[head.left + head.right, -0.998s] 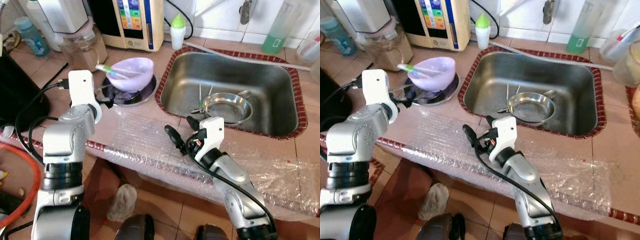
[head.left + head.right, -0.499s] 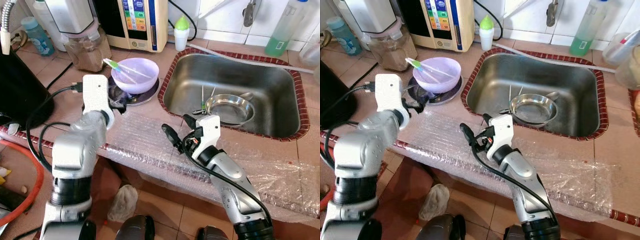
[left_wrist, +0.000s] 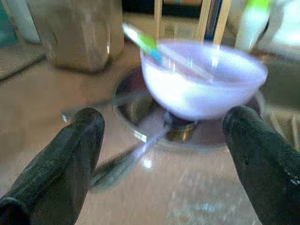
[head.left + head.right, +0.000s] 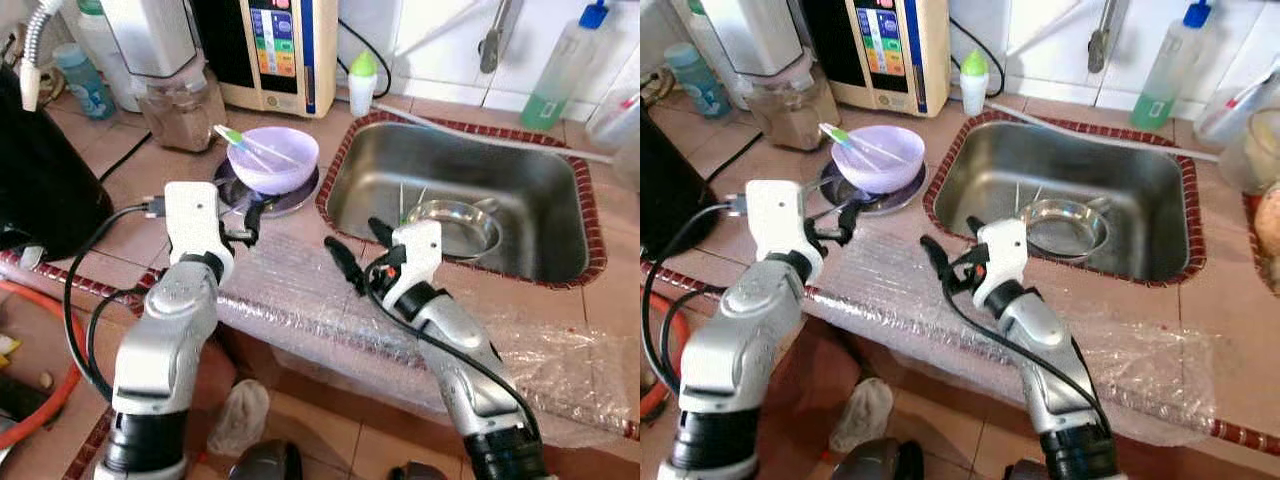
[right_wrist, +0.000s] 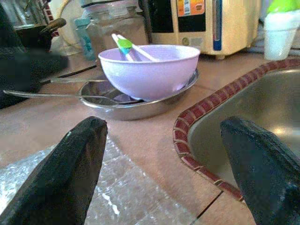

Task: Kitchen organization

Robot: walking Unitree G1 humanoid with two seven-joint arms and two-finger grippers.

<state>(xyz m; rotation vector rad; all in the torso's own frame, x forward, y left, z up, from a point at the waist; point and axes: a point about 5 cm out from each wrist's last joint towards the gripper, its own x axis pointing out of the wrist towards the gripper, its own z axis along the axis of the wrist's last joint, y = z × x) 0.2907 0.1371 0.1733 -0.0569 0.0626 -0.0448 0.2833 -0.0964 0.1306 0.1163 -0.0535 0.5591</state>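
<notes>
A lilac bowl (image 4: 272, 158) holding a green-and-white utensil (image 4: 235, 135) rests on a steel plate (image 4: 293, 200) on the counter, left of the sink (image 4: 340, 150). Two utensils lie in the plate (image 3: 122, 161), handles over its rim. My left gripper (image 4: 243, 224) is open, just short of the plate's near edge, its fingers (image 3: 75, 154) either side of the bowl (image 3: 201, 84) in the left wrist view. My right gripper (image 4: 360, 250) hovers open over the bubble wrap (image 4: 290, 290) at the sink's front left corner, facing the bowl (image 5: 150, 68). A steel pan (image 4: 455, 225) sits in the sink.
Along the back stand a jar (image 4: 175, 95), a water machine (image 4: 280, 50), a green-capped bottle (image 4: 362, 82) and a soap bottle (image 4: 560, 65). A black appliance (image 4: 40, 170) is at far left. Bubble wrap hangs over the counter's front edge. A cloth (image 4: 240, 415) lies on the floor.
The whole picture has shifted as the camera moved. Both grippers stay open; the left one has closed in on the steel plate, and the right one sits a little higher by the sink corner.
</notes>
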